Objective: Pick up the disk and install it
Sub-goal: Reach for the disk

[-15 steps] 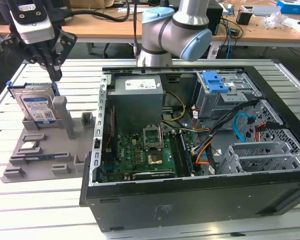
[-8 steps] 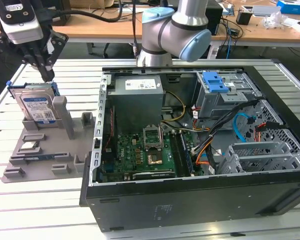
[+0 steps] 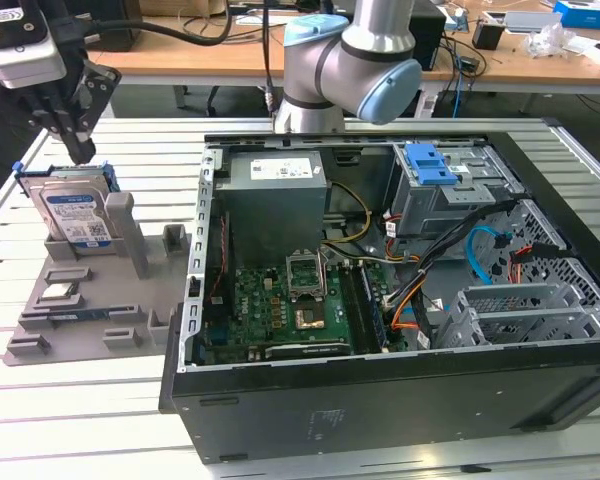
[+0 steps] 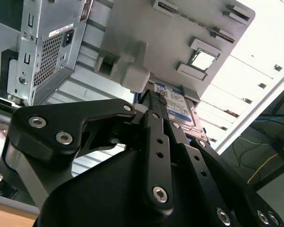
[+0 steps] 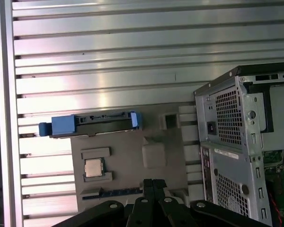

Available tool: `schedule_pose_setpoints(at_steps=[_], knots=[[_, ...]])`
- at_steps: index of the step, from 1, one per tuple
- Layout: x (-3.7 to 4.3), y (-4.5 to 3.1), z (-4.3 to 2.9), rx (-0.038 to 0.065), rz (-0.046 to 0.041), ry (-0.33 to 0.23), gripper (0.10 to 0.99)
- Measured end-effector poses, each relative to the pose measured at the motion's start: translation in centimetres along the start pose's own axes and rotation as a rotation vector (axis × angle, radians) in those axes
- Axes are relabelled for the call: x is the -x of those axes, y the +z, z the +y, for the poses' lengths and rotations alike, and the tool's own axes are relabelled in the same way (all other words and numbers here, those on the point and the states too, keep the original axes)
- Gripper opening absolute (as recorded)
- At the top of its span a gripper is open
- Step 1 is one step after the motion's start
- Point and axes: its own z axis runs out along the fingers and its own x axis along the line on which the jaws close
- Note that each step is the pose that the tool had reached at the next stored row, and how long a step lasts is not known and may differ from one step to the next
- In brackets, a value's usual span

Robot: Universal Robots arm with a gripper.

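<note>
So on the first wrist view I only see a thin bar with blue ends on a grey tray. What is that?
Observer: The disk, edge-on to you. In the exterior view it stands upright on the grey tray, label showing.
Operator: Is it being held?
Observer: No, the gripper hangs just above its top edge.
Operator: Is the computer open?
Observer: Yes, the computer case lies open on its side, with a blue-handled drive bay inside.

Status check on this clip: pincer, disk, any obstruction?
Pincer shut, empty, hovering near the disk. Disk upright in grey holder, not yet picked. Nothing between them.
</note>
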Motion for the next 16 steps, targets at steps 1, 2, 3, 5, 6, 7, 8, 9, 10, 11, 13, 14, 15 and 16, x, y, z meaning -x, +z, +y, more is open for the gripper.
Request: schedule_pose_setpoints(at_steps=[1, 2, 3, 5, 6, 7, 8, 9, 10, 11, 13, 14, 15, 16], knots=[[-0.22, 0.0, -0.02, 0.0, 0.0, 0.0, 0.106], [-0.35, 0.01, -0.03, 0.0, 0.0, 0.0, 0.106], [-0.47, 0.0, -0.03, 0.0, 0.0, 0.0, 0.106], [-0.78, 0.01, -0.06, 0.0, 0.0, 0.0, 0.106], [-0.96, 0.01, -0.07, 0.0, 0.0, 0.0, 0.106], [-1.14, 0.01, -0.09, 0.0, 0.0, 0.0, 0.106], [-1.34, 0.02, -0.1, 0.0, 0.0, 0.0, 0.106], [-1.54, 0.04, -0.11, 0.0, 0.0, 0.0, 0.106], [-1.81, 0.12, -0.1, 0.0, 0.0, 0.0, 0.106], [-2.04, 0.19, -0.06, -0.001, 0.0, 0.0, 0.106], [-2.46, 0.35, 0.14, -0.001, -0.0002, 0.0, 0.106], [-2.74, 0.45, 0.25, -0.002, -0.0001, 0.0, 0.106], [-3.1, 0.55, 0.38, -0.003, -0.0002, 0.0, 0.106], [-3.41, 0.63, 0.45, -0.004, -0.0002, 0.0, 0.106]])
